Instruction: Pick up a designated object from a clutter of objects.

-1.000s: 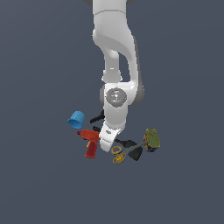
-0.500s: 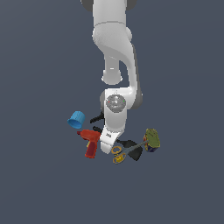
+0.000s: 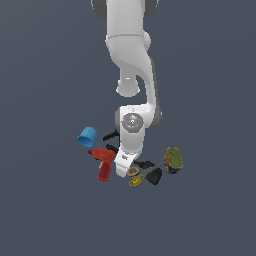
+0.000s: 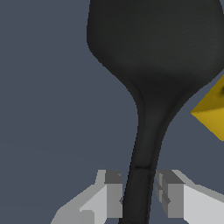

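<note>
Spatula lies among the clutter on the tabletop, beside the scissors. Your end effector is spread, fingers straddling its handle, not yet pinching it.

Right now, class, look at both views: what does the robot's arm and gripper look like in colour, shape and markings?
The arm is glossy white, built of rounded segments with dark grey bands at the joints and a grey circular disc on the wrist. The gripper has pale grey, blocky fingers with darker grey tips. No cables show.
</note>
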`<act>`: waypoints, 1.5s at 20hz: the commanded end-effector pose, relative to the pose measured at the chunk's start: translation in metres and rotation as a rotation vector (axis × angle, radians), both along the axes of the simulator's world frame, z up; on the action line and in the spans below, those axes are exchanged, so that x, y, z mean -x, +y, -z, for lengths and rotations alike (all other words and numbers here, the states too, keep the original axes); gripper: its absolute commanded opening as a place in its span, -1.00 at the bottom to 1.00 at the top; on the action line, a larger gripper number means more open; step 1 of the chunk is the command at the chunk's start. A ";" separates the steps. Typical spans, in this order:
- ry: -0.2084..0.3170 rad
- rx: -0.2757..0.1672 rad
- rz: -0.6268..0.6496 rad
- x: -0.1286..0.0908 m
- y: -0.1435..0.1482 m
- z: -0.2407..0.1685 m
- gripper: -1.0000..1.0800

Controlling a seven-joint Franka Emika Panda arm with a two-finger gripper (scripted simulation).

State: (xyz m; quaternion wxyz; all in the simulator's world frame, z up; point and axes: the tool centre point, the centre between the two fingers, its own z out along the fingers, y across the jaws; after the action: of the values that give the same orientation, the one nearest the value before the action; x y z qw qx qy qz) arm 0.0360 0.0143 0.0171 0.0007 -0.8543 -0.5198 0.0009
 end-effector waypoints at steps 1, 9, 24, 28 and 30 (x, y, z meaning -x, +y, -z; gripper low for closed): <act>-0.002 0.000 0.001 -0.001 -0.001 0.000 -1.00; -0.001 0.000 0.000 0.000 0.000 0.000 -1.00; -0.001 0.000 0.000 0.014 -0.033 -0.061 -1.00; -0.001 0.000 0.000 0.022 -0.053 -0.097 -1.00; -0.001 0.000 0.000 0.026 -0.064 -0.117 -1.00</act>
State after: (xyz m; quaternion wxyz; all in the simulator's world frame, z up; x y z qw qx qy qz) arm 0.0125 -0.0412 0.1178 0.0011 -0.8541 -0.5200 0.0016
